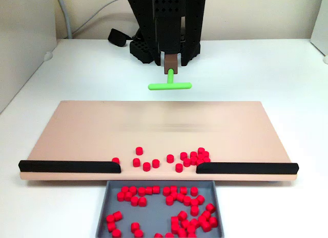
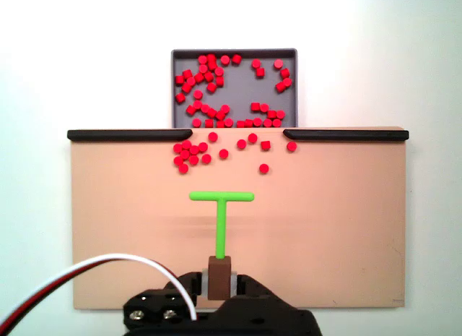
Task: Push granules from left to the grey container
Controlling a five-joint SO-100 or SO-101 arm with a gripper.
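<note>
End effector (image 2: pixel 219 278) pinching green T-shaped plastic pusher (image 2: pixel 221 206), short of small red cylindrical granules (image 2: pixel 189 154). Mid-sweep step; next: drive stragglers through gap into shallow grey rectangular container (image 2: pixel 234 53).

bright red granules (image 2: pixel 216 87) dot the flat grey container (image 2: pixel 233 53), with more of the same red scattered on the plain tan board (image 1: pixel 102 130) near the gap between two black strips (image 1: pixel 69 166). a vivid green t-shaped pusher (image 2: pixel 221 213) rises from a brown block (image 2: pixel 219 277) with a pale band beside it, set in the matte black arm (image 1: pixel 164 23). in a fixed view a white cable (image 2: pixel 94 267) edged with red and black wires curves in from the left. the table (image 1: pixel 256 69) is white; a black object (image 1: pixel 117 37) lies at its far side, and a grey cable (image 1: pixel 66 18) runs along the pale wall.
</note>
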